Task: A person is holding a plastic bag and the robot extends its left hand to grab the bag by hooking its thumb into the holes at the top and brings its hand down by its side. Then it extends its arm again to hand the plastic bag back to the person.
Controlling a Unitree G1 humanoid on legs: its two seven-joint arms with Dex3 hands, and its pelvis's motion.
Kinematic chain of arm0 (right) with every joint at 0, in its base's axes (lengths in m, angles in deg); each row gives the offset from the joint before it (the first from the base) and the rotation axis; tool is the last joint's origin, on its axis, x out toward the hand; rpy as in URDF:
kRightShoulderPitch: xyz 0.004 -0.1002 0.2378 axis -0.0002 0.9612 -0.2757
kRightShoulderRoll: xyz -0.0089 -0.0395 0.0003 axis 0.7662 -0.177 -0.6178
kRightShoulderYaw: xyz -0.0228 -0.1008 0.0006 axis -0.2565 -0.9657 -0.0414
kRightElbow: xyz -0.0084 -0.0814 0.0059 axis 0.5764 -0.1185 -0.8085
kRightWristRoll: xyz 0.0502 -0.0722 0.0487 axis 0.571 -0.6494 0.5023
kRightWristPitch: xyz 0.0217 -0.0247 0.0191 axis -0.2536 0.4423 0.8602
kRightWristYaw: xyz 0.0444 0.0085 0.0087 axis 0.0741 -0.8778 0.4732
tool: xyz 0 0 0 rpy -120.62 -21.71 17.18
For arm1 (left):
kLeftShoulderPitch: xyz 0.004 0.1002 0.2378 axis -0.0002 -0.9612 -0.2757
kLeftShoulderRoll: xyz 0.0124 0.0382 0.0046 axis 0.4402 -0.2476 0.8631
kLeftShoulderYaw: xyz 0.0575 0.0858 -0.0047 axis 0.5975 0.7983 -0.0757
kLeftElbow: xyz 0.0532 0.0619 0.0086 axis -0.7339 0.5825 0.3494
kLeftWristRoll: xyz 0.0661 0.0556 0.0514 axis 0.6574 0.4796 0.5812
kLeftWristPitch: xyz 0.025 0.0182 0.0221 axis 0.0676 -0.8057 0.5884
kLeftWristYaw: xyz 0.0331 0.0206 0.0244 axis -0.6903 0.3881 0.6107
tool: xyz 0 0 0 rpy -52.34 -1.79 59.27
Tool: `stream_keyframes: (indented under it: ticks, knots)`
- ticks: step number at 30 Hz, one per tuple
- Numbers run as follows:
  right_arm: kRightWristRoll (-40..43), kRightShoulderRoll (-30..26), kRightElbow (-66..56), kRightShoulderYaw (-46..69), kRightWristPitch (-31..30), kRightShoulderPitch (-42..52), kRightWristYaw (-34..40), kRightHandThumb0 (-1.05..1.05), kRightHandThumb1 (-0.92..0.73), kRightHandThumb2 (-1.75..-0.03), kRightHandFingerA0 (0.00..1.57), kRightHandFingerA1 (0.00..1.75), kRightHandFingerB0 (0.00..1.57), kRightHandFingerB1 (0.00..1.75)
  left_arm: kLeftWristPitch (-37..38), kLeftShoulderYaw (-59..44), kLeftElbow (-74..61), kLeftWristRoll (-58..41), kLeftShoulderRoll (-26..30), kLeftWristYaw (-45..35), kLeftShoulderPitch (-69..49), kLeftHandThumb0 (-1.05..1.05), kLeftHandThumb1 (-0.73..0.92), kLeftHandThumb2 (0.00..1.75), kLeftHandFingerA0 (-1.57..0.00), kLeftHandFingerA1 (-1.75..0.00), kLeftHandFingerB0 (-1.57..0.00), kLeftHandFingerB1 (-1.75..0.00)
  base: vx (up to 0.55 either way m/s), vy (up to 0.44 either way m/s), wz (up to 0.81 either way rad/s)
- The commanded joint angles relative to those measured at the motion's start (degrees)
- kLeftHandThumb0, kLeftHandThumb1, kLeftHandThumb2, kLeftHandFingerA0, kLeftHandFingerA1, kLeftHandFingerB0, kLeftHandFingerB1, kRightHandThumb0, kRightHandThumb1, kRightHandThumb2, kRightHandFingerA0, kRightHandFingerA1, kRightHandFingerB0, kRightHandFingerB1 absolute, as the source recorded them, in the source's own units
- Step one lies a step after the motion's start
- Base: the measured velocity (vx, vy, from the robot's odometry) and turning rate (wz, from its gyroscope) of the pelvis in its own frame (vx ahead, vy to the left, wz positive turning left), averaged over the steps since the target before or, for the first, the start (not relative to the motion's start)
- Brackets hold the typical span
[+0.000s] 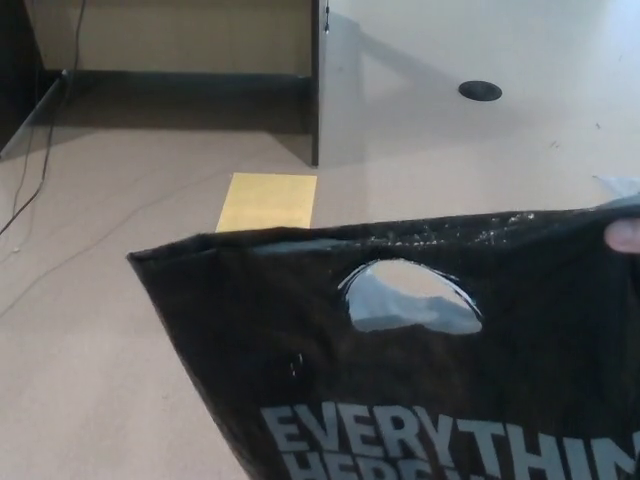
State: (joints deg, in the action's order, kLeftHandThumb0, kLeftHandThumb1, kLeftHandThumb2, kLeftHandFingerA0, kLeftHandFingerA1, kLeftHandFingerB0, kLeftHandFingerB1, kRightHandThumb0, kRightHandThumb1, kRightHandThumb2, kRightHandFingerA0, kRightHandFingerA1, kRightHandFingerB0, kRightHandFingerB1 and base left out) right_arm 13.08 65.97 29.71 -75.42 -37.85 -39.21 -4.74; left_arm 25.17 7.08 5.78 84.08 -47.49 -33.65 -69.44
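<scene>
- Head view: we look down on a black plastic bag (420, 400) with pale block lettering, filling the frame from 4 to 7 o'clock.
- An oval handle hole (410, 297) gapes near its top edge.
- A person's fingertip (624, 236) pinches the bag's rim at 3 o'clock.
- A yellow rectangular sheet (267, 201) lies on the tan floor (90, 350) toward 11 o'clock.
- We see neither robot hand, so their state goes unreported.

Only writing I can make out from up here is on the black plastic bag (420, 390) right in front of me: big pale block capitals, "EVERYTHIN", running off the right edge. There's a second line under it, but it's chopped by the bottom edge, starts "HE" maybe.
</scene>
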Motion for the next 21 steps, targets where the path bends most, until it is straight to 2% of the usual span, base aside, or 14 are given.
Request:
stream_keyframes:
  ticks: [1, 2, 3, 8, 9, 10, 11, 14, 15, 16, 18, 19, 21]
  knots:
    - [-0.93, -2.52, 3.07, 0.28, 11.64, -1.20, 4.39, -0.41, -0.57, -0.77, 0.66, 0.57, 0.37, 0.45, 15.43, -1.71, 1.83, 0.34, 3.08, 6.34, -0.14, -0.40, 0.49, 0.55, -0.45, -0.41, -0.35, -0.32, 0.00, 0.000, 0.00]
    - [-1.05, -2.51, 3.37, 0.18, 12.25, -1.49, 4.61, -0.41, -0.57, -0.76, 0.67, 0.58, 0.38, 0.45, 17.49, -1.78, 1.11, 1.17, 3.23, 8.39, -0.32, -0.49, 0.41, 0.68, -0.36, -0.45, -0.30, -0.40, 0.00, 0.000, 0.00]
    - [-1.16, -2.53, 3.59, 0.14, 12.62, -1.73, 4.90, -0.41, -0.56, -0.76, 0.68, 0.58, 0.39, 0.45, 18.71, -1.94, 0.17, 1.50, 3.24, 9.42, -0.40, -0.50, 0.41, 0.68, -0.31, -0.42, -0.30, -0.40, 0.00, 0.000, 0.00]
    - [-0.97, -2.73, 4.07, 0.25, 12.71, -2.15, 4.55, -0.41, -0.57, -0.77, 0.67, 0.58, 0.37, 0.45, 22.83, -4.36, -13.71, 3.21, 3.31, 12.98, -2.67, -0.51, 0.40, 0.68, -0.29, -0.43, -0.29, -0.40, 0.00, 0.000, 0.00]
    - [-1.20, -2.81, 4.43, 0.06, 13.28, -2.22, 4.70, -0.32, -0.68, -0.60, 0.71, 0.47, 0.42, 0.36, 20.08, -6.37, -24.46, -1.05, 2.45, 8.50, -4.55, -0.46, 0.48, 0.56, -0.30, -0.34, -0.29, -0.30, 0.00, 0.000, 0.00]
    - [-1.60, -2.91, 4.87, -0.16, 13.43, -2.51, 5.19, -0.33, -0.68, -0.60, 0.71, 0.47, 0.43, 0.36, 18.63, -7.16, -30.54, -1.28, 2.77, 7.41, -5.32, -0.25, 0.32, 0.89, -0.11, -0.52, -0.11, -0.50, 0.00, 0.000, 0.00]
    - [-1.66, -2.86, 4.93, -0.18, 13.29, -2.64, 5.30, -0.42, -0.58, -0.77, 0.66, 0.57, 0.38, 0.45, 18.45, -7.89, -35.16, -2.51, 3.00, 6.07, -5.38, -0.25, 0.32, 0.88, -0.10, -0.52, -0.09, -0.50, 0.00, 0.000, 0.00]
    - [-0.83, -2.50, 4.96, 0.40, 13.68, -2.37, 4.70, -0.41, -0.57, -0.77, 0.66, 0.57, 0.38, 0.45, 18.01, -9.91, -44.43, -1.75, 3.49, 5.77, -5.21, -0.28, 0.33, 0.90, -0.10, -0.51, -0.08, -0.50, 0.00, 0.000, 0.00]
    - [-1.08, -2.65, 4.91, 0.22, 13.57, -2.29, 4.76, -0.41, -0.57, -0.77, 0.65, 0.57, 0.38, 0.45, 18.86, -10.09, -47.19, -4.37, 3.63, 4.11, -5.04, -0.27, 0.33, 0.90, -0.09, -0.51, -0.08, -0.50, 0.00, 0.000, 0.00]
    - [-1.33, -2.84, 5.10, 0.03, 13.94, -2.24, 4.78, -0.32, -0.68, -0.60, 0.70, 0.48, 0.42, 0.36, 17.35, -10.63, -51.97, -4.40, 4.02, 3.27, -5.33, -0.27, 0.34, 0.90, -0.09, -0.51, -0.08, -0.50, 0.00, 0.000, 0.00]
    - [-1.27, -2.90, 5.01, 0.06, 14.14, -2.02, 4.60, -0.33, -0.67, -0.59, 0.70, 0.48, 0.42, 0.36, 15.68, -11.32, -57.50, -4.02, 4.41, 2.36, -5.72, -0.28, 0.34, 0.90, -0.09, -0.51, -0.08, -0.50, 0.00, 0.000, 0.00]
    - [-1.34, -3.02, 4.98, -0.01, 14.14, -2.07, 4.48, -0.42, -0.57, -0.78, 0.65, 0.58, 0.37, 0.46, 15.47, -11.55, -59.83, -4.21, 4.52, 1.98, -5.38, -0.27, 0.34, 0.90, -0.09, -0.51, -0.08, -0.50, 0.00, 0.000, 0.00]
    - [-1.37, -3.04, 5.17, -0.01, 13.92, -2.33, 4.52, -0.41, -0.57, -0.77, 0.65, 0.58, 0.37, 0.46, 14.75, -12.02, -63.89, -3.95, 4.56, 1.79, -4.24, -0.26, 0.33, 0.89, -0.10, -0.52, -0.08, -0.50, 0.00, 0.000, 0.00]
